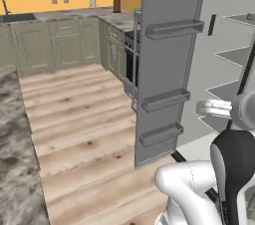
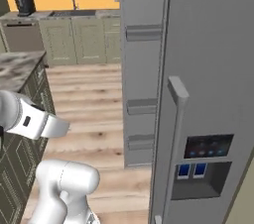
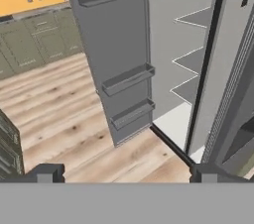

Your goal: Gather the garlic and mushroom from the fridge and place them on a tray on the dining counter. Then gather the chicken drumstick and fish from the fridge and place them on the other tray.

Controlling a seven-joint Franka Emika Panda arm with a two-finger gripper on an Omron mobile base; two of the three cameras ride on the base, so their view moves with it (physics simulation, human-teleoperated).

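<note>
The fridge (image 1: 199, 59) stands upright, its long axis vertical, just ahead of the robot at the end of the row of olive cabinets (image 1: 55, 45) along the orange wall. Its left door (image 1: 164, 64) is swung out toward the wooden floor (image 1: 84, 134), inner face showing, and carries three door bins (image 3: 128, 79) stacked one above another. Inside, three white shelves (image 3: 191, 59) can be counted in the hand view, all lying level; nothing on them can be made out. The right door (image 2: 213, 94) is open too, with one long bar handle (image 2: 176, 134) running vertically and a dispenser panel (image 2: 208, 163) low on its face; the panel has small lit squares but no readable writing or brand.

The gripper (image 3: 126, 173) has its two fingertips (image 3: 47, 173) spread wide apart with nothing between them, and it looks toward the open fridge over the floor.

The dining counter (image 1: 12, 139) shows as a marble top on the left, well apart from the fridge.
</note>
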